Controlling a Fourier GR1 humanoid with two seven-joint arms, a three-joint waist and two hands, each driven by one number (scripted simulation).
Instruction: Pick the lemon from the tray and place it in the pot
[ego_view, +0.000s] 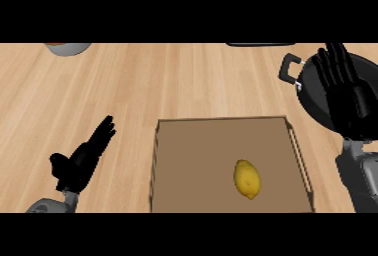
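The lemon lies in the tray, lower centre. The right hand, fingers straight, overlaps the pot at upper right. The left hand rests spread, lower left.

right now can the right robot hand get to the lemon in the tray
Probably yes. The lemon lies uncovered in the open tray, nothing over it. The right robot hand is open over the pot, holding nothing, so its way down-left looks free.

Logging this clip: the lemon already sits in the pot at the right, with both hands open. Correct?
Not quite. The head view shows the lemon still lying in the tray, not in the pot. The left hand and right hand are open.
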